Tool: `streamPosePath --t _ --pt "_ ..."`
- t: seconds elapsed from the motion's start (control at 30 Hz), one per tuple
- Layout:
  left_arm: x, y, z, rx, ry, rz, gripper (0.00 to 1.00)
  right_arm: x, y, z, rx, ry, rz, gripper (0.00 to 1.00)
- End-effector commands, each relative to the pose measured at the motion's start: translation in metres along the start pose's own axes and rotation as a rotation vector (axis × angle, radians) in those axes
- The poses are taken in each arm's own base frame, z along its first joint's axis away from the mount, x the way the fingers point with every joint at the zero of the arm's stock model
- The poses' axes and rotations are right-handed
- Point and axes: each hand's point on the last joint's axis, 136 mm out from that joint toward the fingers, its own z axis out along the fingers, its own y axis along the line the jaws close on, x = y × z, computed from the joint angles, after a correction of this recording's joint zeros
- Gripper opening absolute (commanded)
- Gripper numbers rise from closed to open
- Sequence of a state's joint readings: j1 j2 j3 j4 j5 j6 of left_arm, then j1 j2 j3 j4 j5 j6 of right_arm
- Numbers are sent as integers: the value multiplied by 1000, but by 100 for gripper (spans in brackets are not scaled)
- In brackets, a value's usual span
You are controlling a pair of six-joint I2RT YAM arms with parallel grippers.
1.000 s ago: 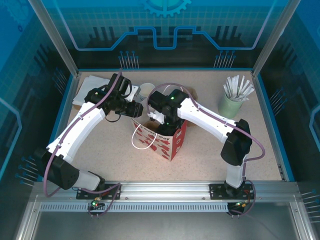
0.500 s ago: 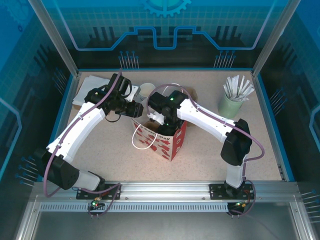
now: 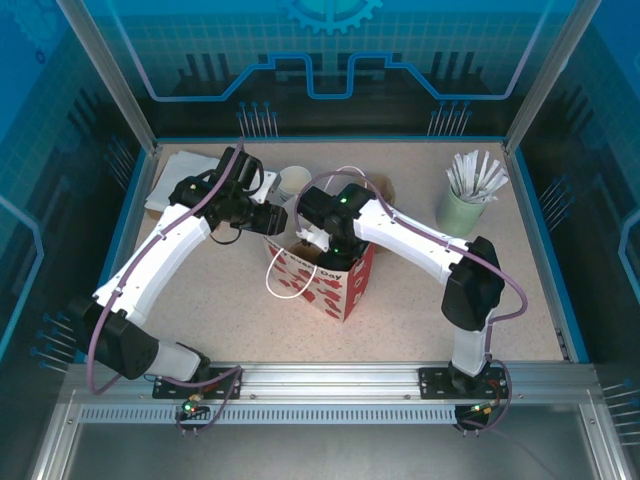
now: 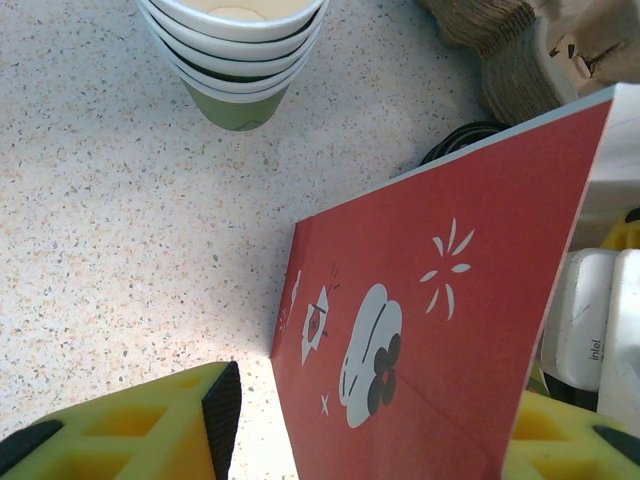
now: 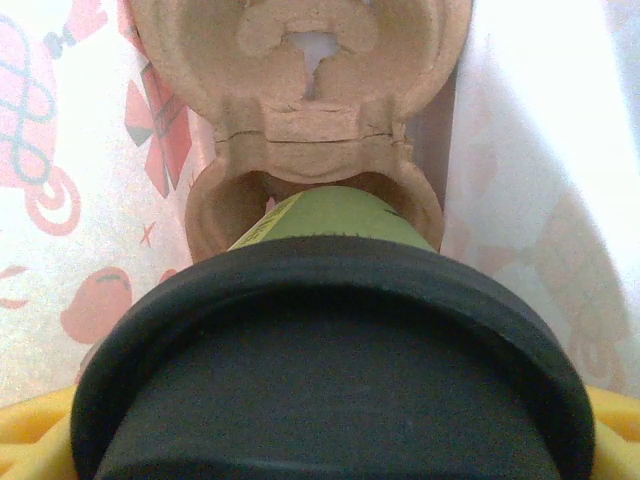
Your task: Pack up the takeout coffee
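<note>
Presently: right gripper (image 3: pixel 333 250) jaws clamp takeout coffee (image 5: pixel 325 380), aimed at carrier (image 5: pixel 310 130) at twelve o'clock; left gripper (image 4: pixel 380 430) jaws, parted, straddle gift bag (image 4: pixel 430 300) wall.

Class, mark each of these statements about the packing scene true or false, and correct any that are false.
1. The right gripper holds the takeout coffee inside the gift bag, where a pulp carrier sits. True.
2. The stack of cups beside the bag lies on its side. False: it stands upright.
3. The bag's red wall stands between the fingers of the left gripper. True.
4. The tumbler of white-wrapped sticks stands at the left edge of the table. False: it stands near the right edge.
</note>
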State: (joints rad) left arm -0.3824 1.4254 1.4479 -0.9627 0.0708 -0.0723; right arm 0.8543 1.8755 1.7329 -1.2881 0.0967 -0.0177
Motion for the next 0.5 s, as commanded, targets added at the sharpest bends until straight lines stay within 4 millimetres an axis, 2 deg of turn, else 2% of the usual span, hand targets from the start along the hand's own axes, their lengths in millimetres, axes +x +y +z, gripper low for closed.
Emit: streamPosePath --t 0.0,0.47 --pt "0 1 -2 -14 6 2 51 2 -4 3 -9 6 -4 76" --pt "2 6 0 -37 14 8 55 9 -6 20 -10 41 -15 76"
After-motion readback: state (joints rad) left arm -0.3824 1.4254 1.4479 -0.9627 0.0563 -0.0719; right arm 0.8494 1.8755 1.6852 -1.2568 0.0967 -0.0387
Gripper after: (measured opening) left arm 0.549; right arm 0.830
